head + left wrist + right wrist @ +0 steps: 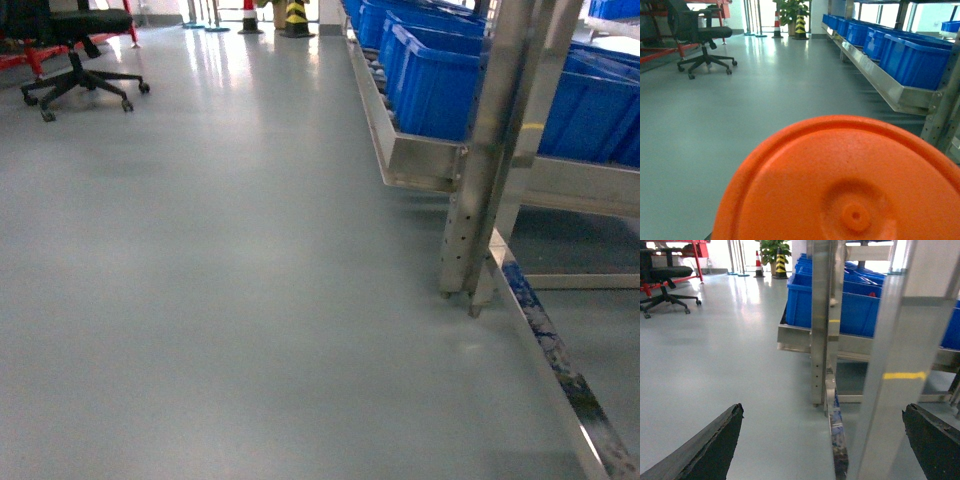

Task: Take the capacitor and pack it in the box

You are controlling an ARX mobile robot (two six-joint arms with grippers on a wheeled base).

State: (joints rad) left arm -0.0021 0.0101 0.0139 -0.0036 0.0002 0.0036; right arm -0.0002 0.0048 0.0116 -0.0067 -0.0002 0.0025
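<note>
The box is out of view in all three views. An orange round disc-shaped face [840,185] with a raised rim and a small centre nub fills the lower half of the left wrist view, right where the left jaws sit. It hides the left fingers, and I cannot tell whether it is the capacitor or whether it is held. My right gripper [823,409] is open, its two black fingers [715,445] far apart with only grey floor and a rack post between them. Neither gripper shows in the head view.
A steel rack post [490,150] and its shelf of blue bins [440,80] stand close on the right. A scuffed floor rail [560,370] runs toward me. A black office chair [80,60] and a striped cone [296,18] stand far back on the grey floor.
</note>
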